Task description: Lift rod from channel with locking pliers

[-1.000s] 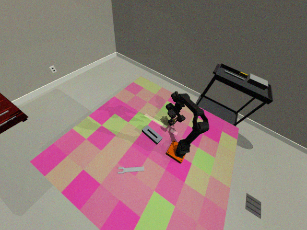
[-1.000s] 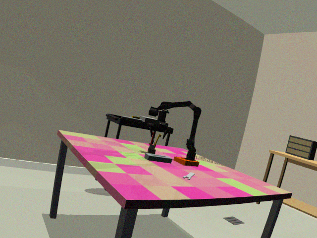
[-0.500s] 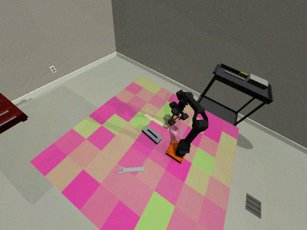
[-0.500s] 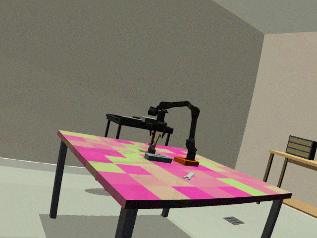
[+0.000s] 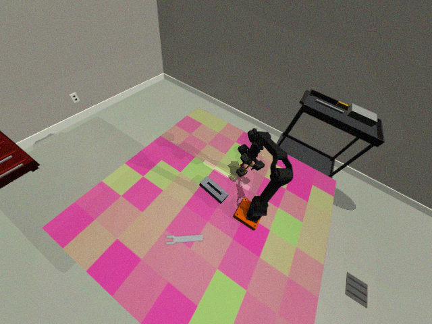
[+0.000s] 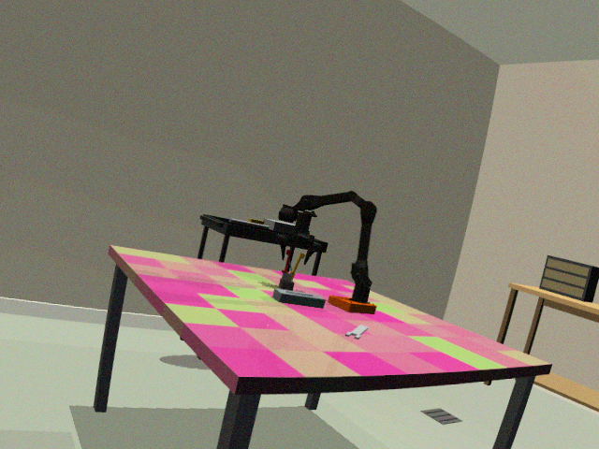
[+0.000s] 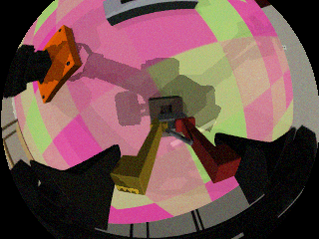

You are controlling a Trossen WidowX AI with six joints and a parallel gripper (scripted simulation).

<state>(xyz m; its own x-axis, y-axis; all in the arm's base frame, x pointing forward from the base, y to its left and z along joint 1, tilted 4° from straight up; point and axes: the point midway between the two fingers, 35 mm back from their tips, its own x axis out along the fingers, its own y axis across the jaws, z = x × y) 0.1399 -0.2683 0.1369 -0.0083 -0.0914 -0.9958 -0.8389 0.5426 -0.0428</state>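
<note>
The jaws stand wide open and released, pointing down over the pliers, with nothing gripped. In the wrist view the yellow handle [image 5: 248, 165] [image 6: 297, 266] [image 7: 152, 149] and the red handle [image 5: 241, 166] [image 6: 288, 261] [image 7: 206, 149] spread between them, each end close to one finger; contact cannot be told.

The step in hand looks to be taking the pliers. Centre over both handles before going lower, since a fingertip landing on a flared end could tip the tool. Come down straight, then close evenly, low enough for a firm hold; squeezing too hard here may lock the pliers before they reach the rod. Draw them straight up, so they do not drag the holster [image 5: 239, 171] [image 6: 286, 285] [image 7: 159, 103] along.

Beside the holster, the slotted block [image 5: 206, 184] [image 6: 299, 298] [image 7: 150, 16] lies on the surface [image 5: 121, 261] [image 6: 290, 368], its channel facing up; the rod itself cannot be made out in it. The pliers will need turning to suit the slot. The orange base [image 5: 240, 210] [image 6: 338, 303] [image 7: 71, 50] is near the block, so keep the elbow high.
</note>
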